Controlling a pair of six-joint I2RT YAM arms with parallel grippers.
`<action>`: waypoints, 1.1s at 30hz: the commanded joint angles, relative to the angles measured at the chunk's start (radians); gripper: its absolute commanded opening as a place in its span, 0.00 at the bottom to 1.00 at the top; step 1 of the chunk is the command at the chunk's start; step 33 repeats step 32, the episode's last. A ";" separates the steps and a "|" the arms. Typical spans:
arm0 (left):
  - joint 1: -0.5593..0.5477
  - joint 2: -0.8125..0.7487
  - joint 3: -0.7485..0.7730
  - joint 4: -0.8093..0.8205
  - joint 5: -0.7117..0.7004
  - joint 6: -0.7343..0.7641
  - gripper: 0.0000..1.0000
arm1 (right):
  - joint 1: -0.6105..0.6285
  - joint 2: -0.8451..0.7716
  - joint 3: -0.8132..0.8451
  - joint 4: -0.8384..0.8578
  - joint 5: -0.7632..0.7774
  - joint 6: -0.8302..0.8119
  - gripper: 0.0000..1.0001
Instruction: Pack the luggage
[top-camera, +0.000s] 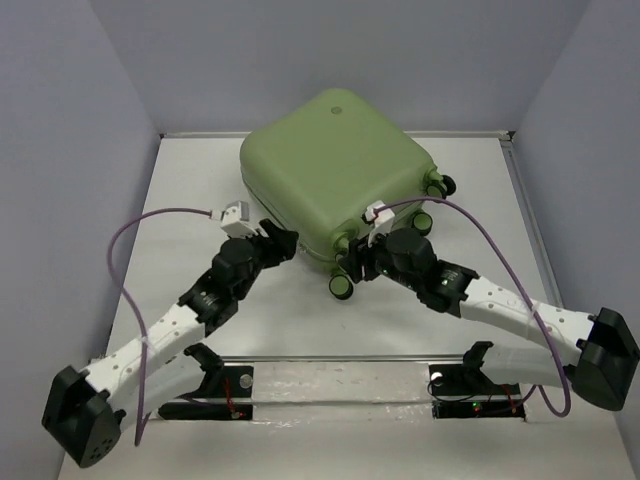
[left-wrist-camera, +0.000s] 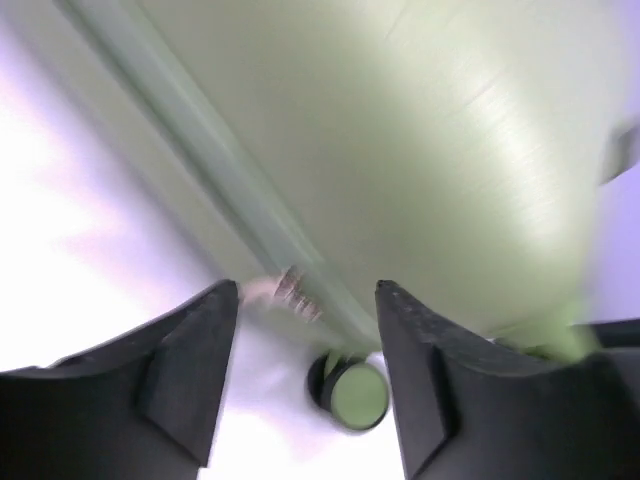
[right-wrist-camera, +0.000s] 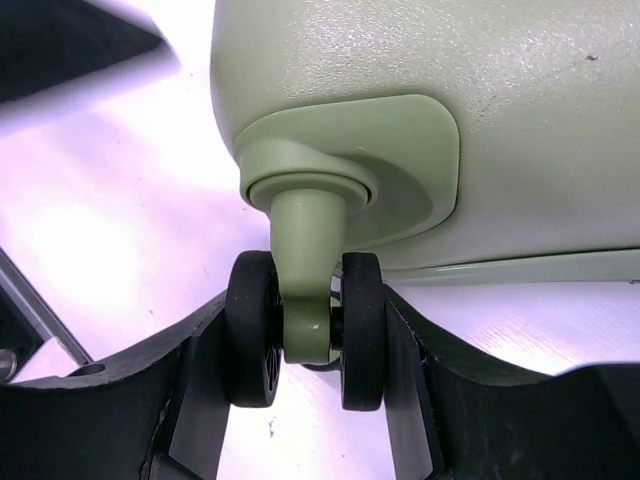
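**A:** Right tool (right-wrist-camera: 305, 330) is clamped on a near-corner caster wheel (right-wrist-camera: 360, 330), pinching it from both sides. Left tool (left-wrist-camera: 305, 300) is open and holding nothing, just beside the shell seam (left-wrist-camera: 230, 190).
**B:** Luggage (top-camera: 335, 170)?
**A:** Shut, lying flat on the worktop (top-camera: 200, 180), back-centre. Looks like the closing step: right braces, left has just let go.
**B:** Next?
**A:** Blurred pale tab (left-wrist-camera: 285, 290) by the seam, maybe the pull. Right is about to open and release the caster.
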 joint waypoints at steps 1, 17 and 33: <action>0.017 -0.220 0.125 -0.051 -0.130 0.054 0.81 | 0.107 0.067 0.073 -0.043 0.028 0.003 0.07; 0.018 -0.380 0.364 -0.319 -0.085 0.201 0.99 | 0.344 0.101 0.277 -0.156 0.405 0.006 1.00; 0.020 -0.396 0.349 -0.286 -0.036 0.288 0.99 | 0.344 -0.529 0.114 -0.077 0.609 -0.152 1.00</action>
